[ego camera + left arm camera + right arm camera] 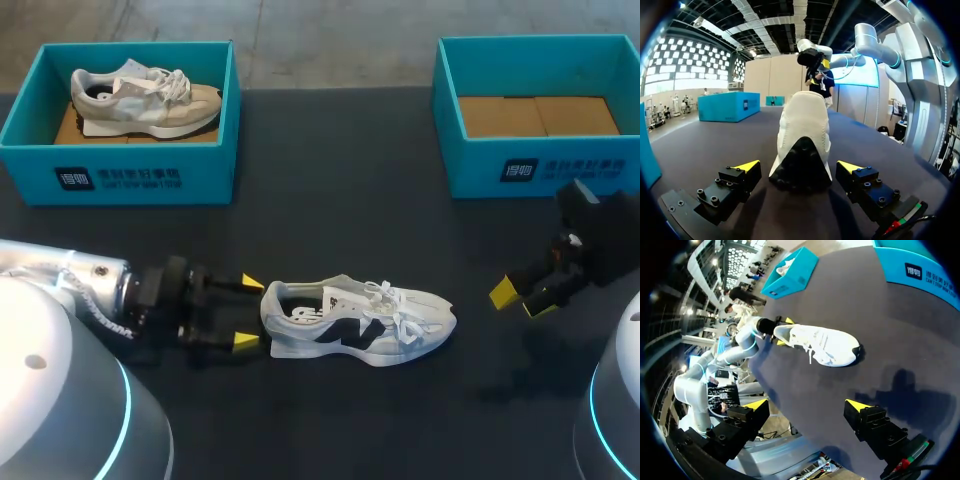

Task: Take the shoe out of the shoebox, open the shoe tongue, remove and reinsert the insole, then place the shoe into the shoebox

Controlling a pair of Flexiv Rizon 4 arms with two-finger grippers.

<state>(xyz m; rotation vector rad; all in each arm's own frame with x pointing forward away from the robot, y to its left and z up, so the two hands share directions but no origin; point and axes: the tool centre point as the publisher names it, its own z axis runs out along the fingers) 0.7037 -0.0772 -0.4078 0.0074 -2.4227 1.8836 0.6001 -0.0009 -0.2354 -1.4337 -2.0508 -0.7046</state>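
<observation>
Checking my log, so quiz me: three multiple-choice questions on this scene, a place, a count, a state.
1. Where is the white shoe? A: inside a shoebox. B: held in the air. C: on the table.
2. How many shoes show? A: two. B: one. C: three.
3. Fingers of the left gripper, by the heel, are: A: shut on it. B: open, either side. C: holding an insole.
Answers: C, it lies on the table; A, a beige shoe sits in the left shoebox; B, gaps show beside the heel.

We record: white shoe with dark logo, upright on the counter, apart from the teal shoebox.
</observation>
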